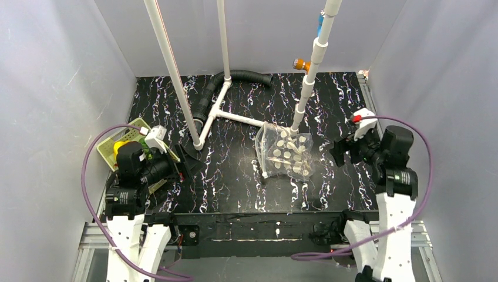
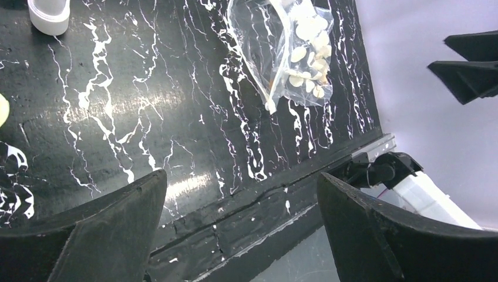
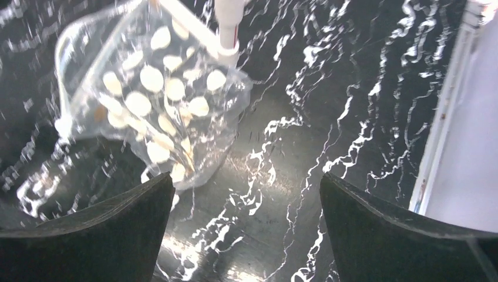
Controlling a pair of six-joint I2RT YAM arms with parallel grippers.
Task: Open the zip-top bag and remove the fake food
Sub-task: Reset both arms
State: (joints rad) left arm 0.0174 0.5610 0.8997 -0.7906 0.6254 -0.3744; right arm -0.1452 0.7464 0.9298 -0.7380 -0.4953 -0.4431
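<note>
Two grippers, both empty. Left gripper [image 2: 239, 194]: fingers spread wide, nothing between them, parked over the near-left part of the table [image 1: 235, 182], next to the green basket [image 1: 104, 150]. Right gripper [image 3: 246, 188]: fingers just as wide, bare tabletop in the gap, sitting at the right side.

Further in: the zip-top bag [image 1: 286, 154] lies flat, right of the table's centre. It is left of the right gripper and slightly ahead of it. From the left gripper it is well apart, across the table. The right arm is clearly nearer.

The bag's long axis runs roughly near-to-far, a little skewed. The white seal strip looks to run down the side facing the left arm, so I judge that the right arm pins the closer, dotted edge while the left comes across for the mouth.

I make out only dots and wrinkles in the bag. I can't tell if a small piece remains.

Fake food [image 1: 120, 145]: yellow and green pieces show in the basket.

Beyond: the bag's far corner meets the foot of a white pipe [image 1: 298, 123]. I can't tell if it is touching or tucked under.
</note>
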